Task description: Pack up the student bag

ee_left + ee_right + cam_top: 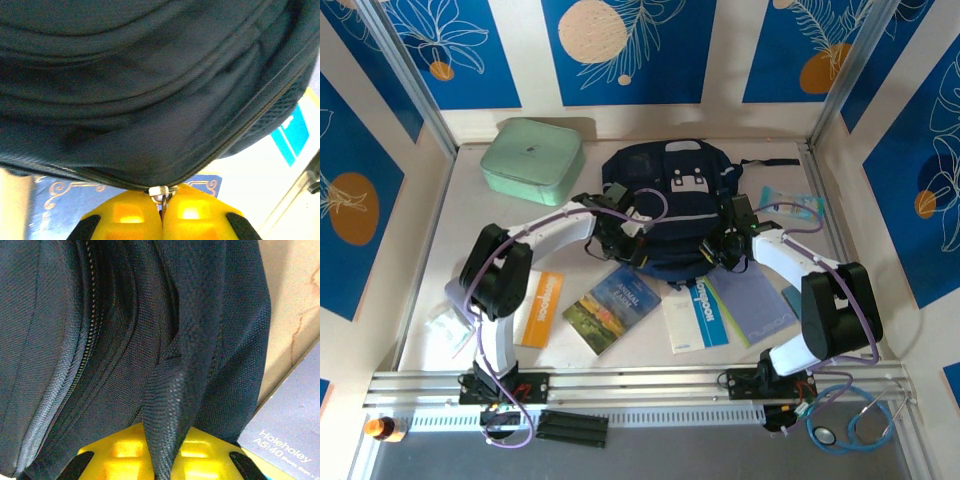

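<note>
Blue floral panels wall the white table point(470, 235), where the student bag point(675, 205) sits centre-back, apparently zipped. Left gripper point(162, 209) pinches its zipper pull point(160, 193); right gripper point(162, 452) clamps a mesh strap point(167, 405). Books point(611, 308) lie in front of it, unpacked.

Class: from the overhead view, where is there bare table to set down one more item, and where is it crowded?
Widest bare patch: the left side of the table, between the green case and the left arm. A narrow gap separates case and backpack. Crowded: the front, where books and the right arm hem the backpack.
</note>
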{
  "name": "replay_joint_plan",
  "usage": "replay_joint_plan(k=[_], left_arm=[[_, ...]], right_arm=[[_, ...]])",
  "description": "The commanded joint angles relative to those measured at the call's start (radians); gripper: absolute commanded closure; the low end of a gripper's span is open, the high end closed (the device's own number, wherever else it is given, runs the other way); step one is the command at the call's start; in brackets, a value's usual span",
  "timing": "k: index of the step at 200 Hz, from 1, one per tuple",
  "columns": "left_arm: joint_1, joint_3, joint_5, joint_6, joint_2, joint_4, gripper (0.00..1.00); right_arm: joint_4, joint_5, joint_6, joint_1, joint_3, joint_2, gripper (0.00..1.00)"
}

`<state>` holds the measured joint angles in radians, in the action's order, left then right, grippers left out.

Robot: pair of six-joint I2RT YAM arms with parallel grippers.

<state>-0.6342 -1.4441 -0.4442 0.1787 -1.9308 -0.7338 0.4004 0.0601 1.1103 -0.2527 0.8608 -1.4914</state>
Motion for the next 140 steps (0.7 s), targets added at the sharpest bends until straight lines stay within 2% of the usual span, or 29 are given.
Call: replay_joint_plan(k=[1,17,57,94,123,140], left_arm=[[0.060,-0.003,0.111,-0.090,0.029,-0.156,1.00],[0.091,-0.022,0.143,-0.119,0.006,-0.174,1.00],[0.142,-0.049,0.139,-0.278,-0.038,-0.168,1.00],[0.180,-0.087,0.186,-0.347,-0.083,-0.169,1.00],[0.207,-0.126,0.128,-0.346,-0.106,-0.195,1.00],[0.204,-0.131,0.044,-0.321,-0.091,-0.190,1.00]], right_arm=[[0.044,0.163,-0.054,0.022,0.007,-0.004,0.90],[0.046,0.174,-0.065,0.023,0.014,-0.003,0.90],[0.061,0.185,-0.120,0.033,0.038,-0.031,0.91],[0.056,0.187,-0.164,0.060,0.061,-0.054,0.91],[0.052,0.177,-0.184,0.075,0.069,-0.061,0.91],[0.033,0.134,-0.205,0.072,0.069,-0.046,0.89]])
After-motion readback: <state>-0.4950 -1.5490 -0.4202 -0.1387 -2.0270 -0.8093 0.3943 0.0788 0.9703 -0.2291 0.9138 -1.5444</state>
